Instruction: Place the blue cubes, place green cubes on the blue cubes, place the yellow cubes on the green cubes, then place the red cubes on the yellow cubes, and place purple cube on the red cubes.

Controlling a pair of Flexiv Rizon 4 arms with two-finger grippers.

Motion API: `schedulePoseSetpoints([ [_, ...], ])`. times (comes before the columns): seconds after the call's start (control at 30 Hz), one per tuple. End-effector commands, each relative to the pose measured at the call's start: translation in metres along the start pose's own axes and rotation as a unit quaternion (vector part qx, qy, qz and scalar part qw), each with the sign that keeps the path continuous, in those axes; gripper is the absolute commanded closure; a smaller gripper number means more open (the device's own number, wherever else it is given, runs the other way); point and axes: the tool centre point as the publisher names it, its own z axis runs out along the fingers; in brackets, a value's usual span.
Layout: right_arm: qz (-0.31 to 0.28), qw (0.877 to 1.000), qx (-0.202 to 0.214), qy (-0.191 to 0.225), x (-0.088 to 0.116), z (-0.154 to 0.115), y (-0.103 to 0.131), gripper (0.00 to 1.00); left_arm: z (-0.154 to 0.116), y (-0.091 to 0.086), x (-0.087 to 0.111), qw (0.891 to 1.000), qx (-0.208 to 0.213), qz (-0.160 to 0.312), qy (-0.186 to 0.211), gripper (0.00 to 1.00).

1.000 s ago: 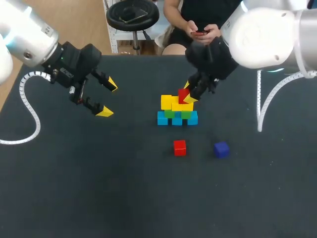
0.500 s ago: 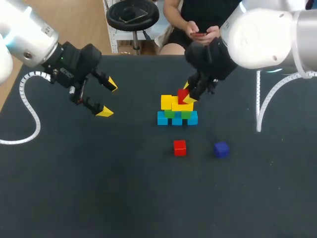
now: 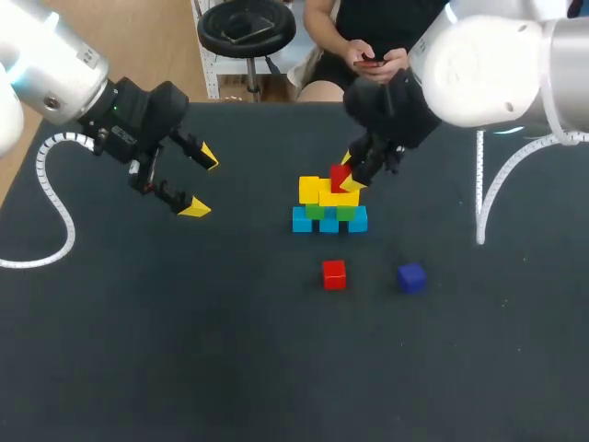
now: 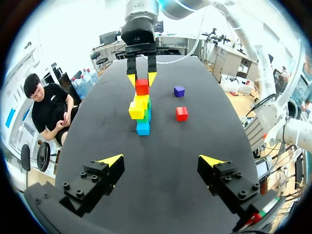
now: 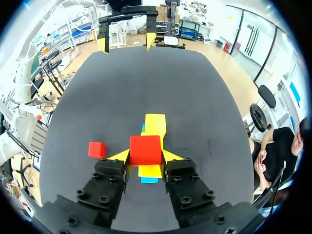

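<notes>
Nothing has moved in the last second: both arms and every cube sit where they were. The right gripper (image 3: pixel 347 175) is closed on a red cube (image 3: pixel 340 174), with a yellow tip pressed to each side of it, at the top of the stack (image 3: pixel 329 207). From the right wrist view the red cube (image 5: pixel 145 149) is pinched squarely between the fingers, with the yellow cubes (image 5: pixel 155 124) directly beneath it. I cannot tell whether it rests on them or hangs just above.

The stack itself has blue cubes (image 3: pixel 329 221) at the base, green cubes (image 3: pixel 317 212) on those, and yellow cubes (image 3: pixel 310 189) on top. A second red cube (image 3: pixel 334 273) lies loose on the table (image 3: pixel 184 350) near the stack, on its robot-facing side. A purple cube (image 3: pixel 411 277) sits just beyond that one, farther to the right.

The left gripper (image 3: pixel 201 182) hangs well apart from the stack to its left, fingers spread wide and holding nothing.
</notes>
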Motion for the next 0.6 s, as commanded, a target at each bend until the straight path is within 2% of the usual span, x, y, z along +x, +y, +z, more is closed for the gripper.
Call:
schedulePoseSetpoints([
  [0.03,0.0,1.0,-0.002,-0.001,0.001,0.0005,-0.0022,0.83,0.0,-0.0003,0.0013,1.0,0.0,0.002,-0.002,0.0],
  [0.1,0.0,1.0,-0.002,-0.002,0.0011,0.0004,-0.0024,0.86,0.0,-0.0003,0.0013,1.0,0.0,0.002,-0.002,0.0],
  [0.2,0.0,1.0,-0.001,-0.002,0.0012,0.0002,-0.0022,0.84,0.0,-0.0003,0.0013,1.0,0.0,0.002,-0.002,0.0],
  [0.4,-0.001,1.0,-0.003,-0.002,0.0013,0.0005,-0.0025,0.71,0.0,-0.0003,0.0013,1.0,0.0,0.002,-0.002,0.0],
  [0.6,-0.001,1.0,-0.004,-0.002,0.0009,0.0013,-0.0028,0.65,0.0,-0.0003,0.0013,1.0,0.0,0.002,-0.002,0.0],
])
